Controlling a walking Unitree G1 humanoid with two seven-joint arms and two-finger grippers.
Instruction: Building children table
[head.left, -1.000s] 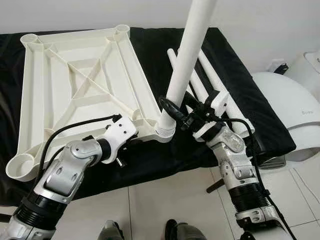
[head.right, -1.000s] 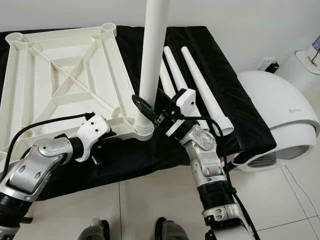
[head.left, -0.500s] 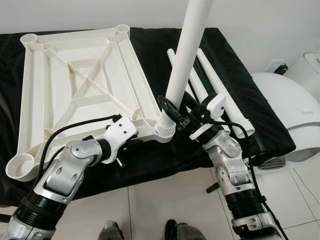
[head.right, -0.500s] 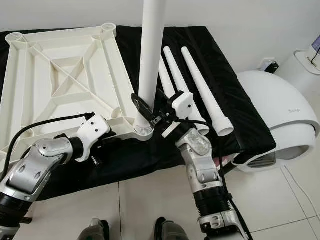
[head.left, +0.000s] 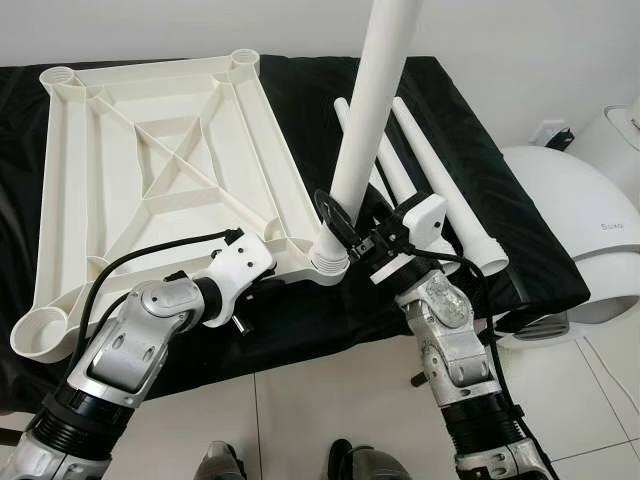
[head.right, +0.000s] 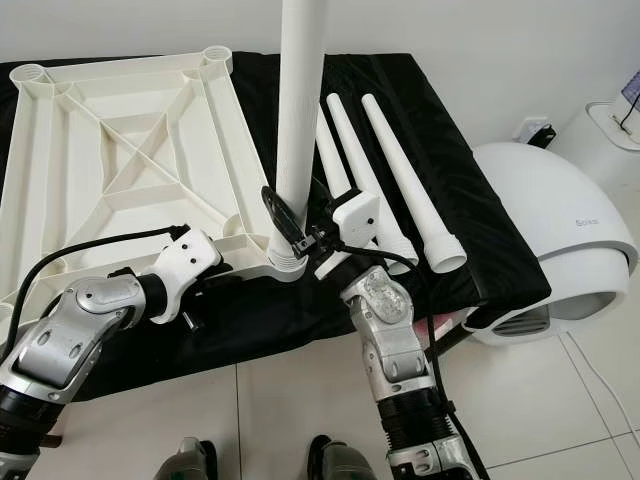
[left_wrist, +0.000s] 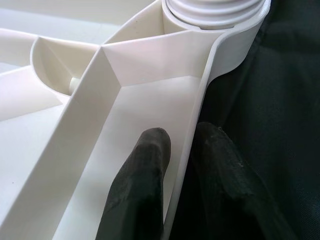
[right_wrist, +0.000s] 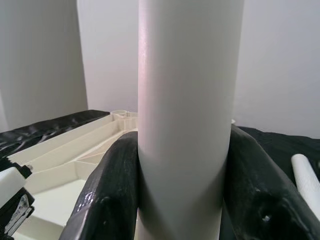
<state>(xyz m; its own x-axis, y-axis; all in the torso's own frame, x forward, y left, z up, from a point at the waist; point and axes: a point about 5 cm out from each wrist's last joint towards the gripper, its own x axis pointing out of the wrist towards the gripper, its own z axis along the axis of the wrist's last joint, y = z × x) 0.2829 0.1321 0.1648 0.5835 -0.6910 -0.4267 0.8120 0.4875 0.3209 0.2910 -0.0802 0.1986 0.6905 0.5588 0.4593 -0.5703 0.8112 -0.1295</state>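
The white table top (head.left: 150, 170) lies upside down on a black cloth. One white leg (head.left: 365, 130) stands upright in the socket (head.left: 330, 262) of its near right corner. My right gripper (head.left: 340, 222) is shut on this leg just above the socket; in the right wrist view the leg (right_wrist: 187, 100) sits between both black fingers (right_wrist: 107, 195). My left gripper (left_wrist: 182, 165) is shut on the table top's rim (left_wrist: 200, 100) close to that corner. Three loose legs (head.right: 400, 170) lie on the cloth to the right.
A white rounded appliance (head.left: 580, 220) stands on the floor at the right, near the black surface's edge (head.left: 520, 290). Light floor tiles (head.left: 330, 400) and my own feet (head.left: 220, 465) are below. A white wall runs behind.
My right forearm has swung to the left and its wrist has turned while holding the leg, which now stands a little straighter. The left arm and table top have not moved.
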